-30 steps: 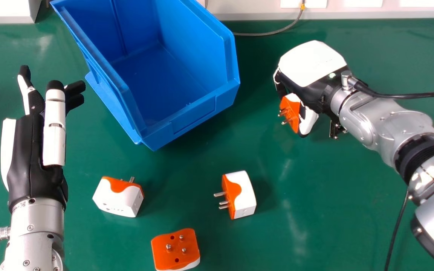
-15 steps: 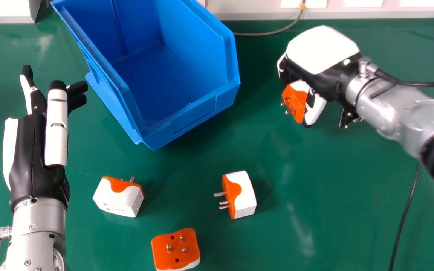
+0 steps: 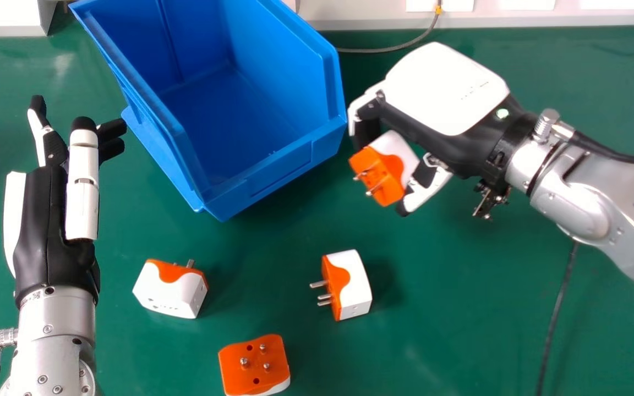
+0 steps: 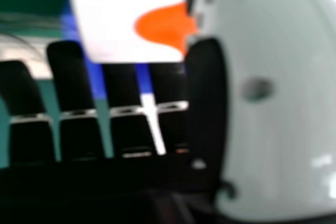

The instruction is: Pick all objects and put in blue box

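Head view: green tabletop (image 3: pixel 460 330), pale ledge (image 3: pixel 537 17) running along 12 o'clock. R hand (image 3: pixel 443 93), approx. 2 o'clock, its print unreadable, is clamping plug adapter (image 3: pixel 386 170), prongs pointing to 8. Blue box (image 3: pixel 229 187) is sitting at 10–11; 3 more adapters (image 3: pixel 353 286) are lying btwn 5 & 8. L hand (image 3: pixel 42 225) at 9 is holding its fingers partly bent.

R hand view: thumb is touching adapter.

Legible text, numbers or signs for you to list: none. Item: faint line of print on the white cover (image 3: pixel 438 82) of your right robot hand (image 3: pixel 454 148), too small for you to read. Item: small dark marking at the wrist (image 3: pixel 55 316) of your left robot hand (image 3: pixel 47 236), likewise unreadable.
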`<state>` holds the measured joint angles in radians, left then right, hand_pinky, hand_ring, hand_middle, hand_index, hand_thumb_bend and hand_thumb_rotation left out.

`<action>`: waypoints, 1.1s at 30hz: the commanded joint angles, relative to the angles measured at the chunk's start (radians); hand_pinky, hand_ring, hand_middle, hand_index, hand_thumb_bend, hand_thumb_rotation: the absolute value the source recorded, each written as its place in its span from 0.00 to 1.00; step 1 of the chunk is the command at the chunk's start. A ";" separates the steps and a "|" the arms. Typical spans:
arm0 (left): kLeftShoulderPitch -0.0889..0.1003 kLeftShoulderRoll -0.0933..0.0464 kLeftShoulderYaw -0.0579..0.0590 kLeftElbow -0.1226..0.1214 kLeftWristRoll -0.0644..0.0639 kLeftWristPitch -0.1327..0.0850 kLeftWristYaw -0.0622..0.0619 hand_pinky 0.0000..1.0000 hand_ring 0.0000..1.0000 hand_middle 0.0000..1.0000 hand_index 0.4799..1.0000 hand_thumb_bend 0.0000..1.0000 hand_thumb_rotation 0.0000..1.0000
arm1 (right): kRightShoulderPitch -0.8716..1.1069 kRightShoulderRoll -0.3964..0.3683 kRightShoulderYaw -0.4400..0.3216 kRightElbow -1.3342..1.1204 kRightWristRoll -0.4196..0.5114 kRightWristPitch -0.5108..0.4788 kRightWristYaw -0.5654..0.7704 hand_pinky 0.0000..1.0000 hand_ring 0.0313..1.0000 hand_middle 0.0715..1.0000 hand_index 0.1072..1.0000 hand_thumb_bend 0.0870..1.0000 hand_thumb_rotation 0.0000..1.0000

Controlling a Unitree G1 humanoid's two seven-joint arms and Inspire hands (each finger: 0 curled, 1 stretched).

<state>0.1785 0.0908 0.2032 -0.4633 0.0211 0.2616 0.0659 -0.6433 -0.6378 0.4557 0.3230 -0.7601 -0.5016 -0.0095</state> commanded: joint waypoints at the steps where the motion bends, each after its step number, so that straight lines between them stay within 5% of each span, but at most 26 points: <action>1: -0.004 0.005 0.000 -0.020 0.010 -0.009 0.002 0.94 0.82 0.81 1.00 0.24 1.00 | 0.014 -0.001 -0.045 -0.077 0.033 -0.005 0.022 0.34 0.43 0.47 0.42 0.45 0.00; 8: 0.023 0.004 0.007 -0.037 0.001 -0.018 -0.006 0.94 0.82 0.81 1.00 0.24 1.00 | 0.002 0.064 -0.068 -0.186 0.064 0.015 0.118 0.33 0.43 0.48 0.44 0.45 0.00; 16: 0.067 0.001 0.022 -0.075 -0.017 -0.023 -0.022 0.96 0.83 0.82 1.00 0.23 1.00 | -0.119 0.174 -0.062 -0.085 -0.005 0.022 0.055 0.35 0.42 0.47 0.44 0.45 0.00; 25: 0.130 -0.013 0.040 -0.140 -0.059 -0.009 -0.039 0.98 0.87 0.84 1.00 0.23 1.00 | -0.298 0.298 -0.028 0.127 -0.078 0.048 -0.058 0.34 0.41 0.47 0.45 0.45 0.00; 28: 0.161 -0.001 0.040 -0.138 -0.034 -0.029 -0.040 0.99 0.91 0.89 1.00 0.23 1.00 | -0.393 0.352 -0.009 0.234 -0.099 0.084 -0.075 0.33 0.41 0.47 0.46 0.45 0.00; 30: 0.176 0.017 0.040 -0.117 -0.033 -0.054 -0.063 0.99 0.92 0.91 1.00 0.23 1.00 | -0.441 0.380 -0.002 0.301 -0.102 0.096 -0.083 0.33 0.42 0.47 0.45 0.45 0.00; 33: 0.184 0.043 0.054 -0.074 -0.070 -0.110 -0.124 0.99 0.94 0.93 1.00 0.22 1.00 | -0.510 0.419 0.018 0.415 -0.111 0.106 -0.116 0.33 0.42 0.47 0.45 0.45 0.00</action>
<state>0.3609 0.1137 0.2482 -0.5451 -0.0362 0.1980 -0.0355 -1.0789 -0.2362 0.4723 0.7128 -0.8742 -0.3981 -0.0854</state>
